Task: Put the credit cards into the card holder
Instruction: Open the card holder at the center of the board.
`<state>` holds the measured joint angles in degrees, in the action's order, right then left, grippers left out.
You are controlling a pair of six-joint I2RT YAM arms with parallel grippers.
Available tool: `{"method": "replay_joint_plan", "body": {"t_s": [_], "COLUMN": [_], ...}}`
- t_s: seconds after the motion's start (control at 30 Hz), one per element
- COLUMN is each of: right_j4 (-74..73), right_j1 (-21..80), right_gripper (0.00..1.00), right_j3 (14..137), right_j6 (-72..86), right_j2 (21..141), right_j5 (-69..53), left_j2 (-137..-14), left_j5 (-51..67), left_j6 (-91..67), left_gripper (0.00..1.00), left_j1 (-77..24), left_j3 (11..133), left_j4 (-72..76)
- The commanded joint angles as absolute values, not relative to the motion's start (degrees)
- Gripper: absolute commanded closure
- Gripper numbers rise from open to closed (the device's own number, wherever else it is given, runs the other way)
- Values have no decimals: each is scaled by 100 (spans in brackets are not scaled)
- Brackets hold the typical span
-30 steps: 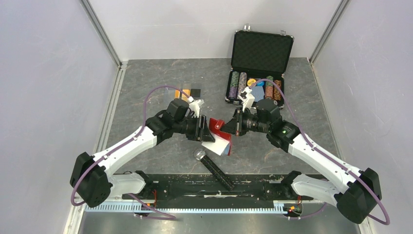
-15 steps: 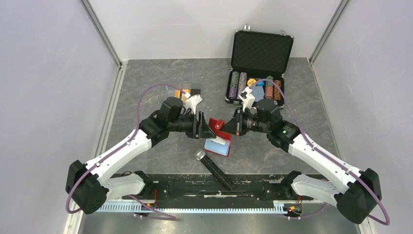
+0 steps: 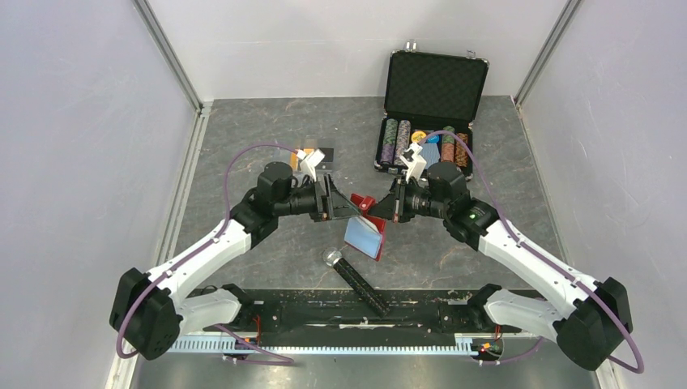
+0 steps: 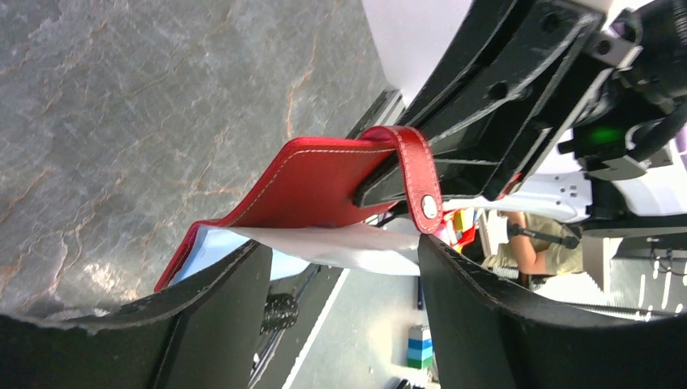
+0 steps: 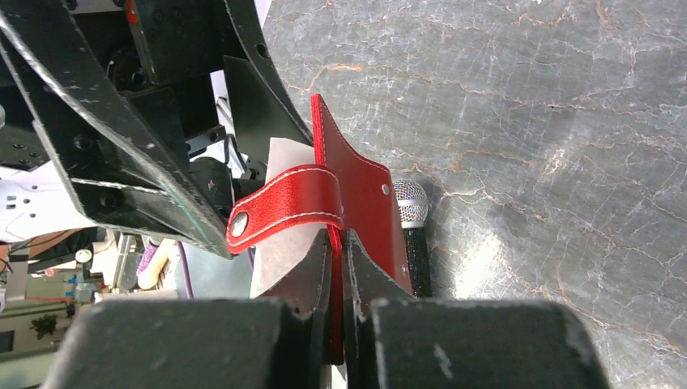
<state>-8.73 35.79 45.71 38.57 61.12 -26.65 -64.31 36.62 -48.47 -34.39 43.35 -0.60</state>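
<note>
**Right pincer** (image 5: 340, 243): clenched on one edge of the small red leather-like folding card holder (image 4: 312, 182), which it holds off the table, hanging open with its blue-grey sleeves below the fingertips.

**Left pincer** (image 4: 344, 259): released, jaws apart, just short of the holder's flap.

**Shiny orange and black credit cards** (image 3: 314, 154): flat on the table beyond the left pincer's wrist.

We judge the opening step to be in hand. Next, the left pincer must fetch a card.

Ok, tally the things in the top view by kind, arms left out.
Red leather-like folding card holder: 1
Black microphone with silver mesh head: 1
Open black poker-chip case: 1
Thin flat credit cards, orange and black: 2 visible
Total: 5
</note>
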Motion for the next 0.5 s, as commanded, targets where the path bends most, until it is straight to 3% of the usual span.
{"method": "replay_joint_plan", "body": {"t_s": [0.0, 0.23, 0.37, 0.47], "right_j4": [-697, -456, -317, -131], "right_j1": [3483, 3371, 3314, 3279], "right_gripper": [100, 100, 100, 100], "right_j3": [4772, 4733, 4686, 4616], "right_j6": [4106, 4352, 4491, 4650], "right_j2": [6201, 6223, 6227, 6242], "right_j5": [-2816, -3030, -3124, -3221], "left_j2": [-6348, -6568, -6508, -6457], "left_j5": [3846, 4066, 4001, 3936], "left_j6": [-5626, -5814, -5689, -5618], "left_gripper": [25, 25, 33, 48], "left_j1": [-3256, -3200, -3200, -3199], "left_j3": [4118, 3925, 3735, 3607], "left_j4": [1139, 1696, 1695, 1809]}}
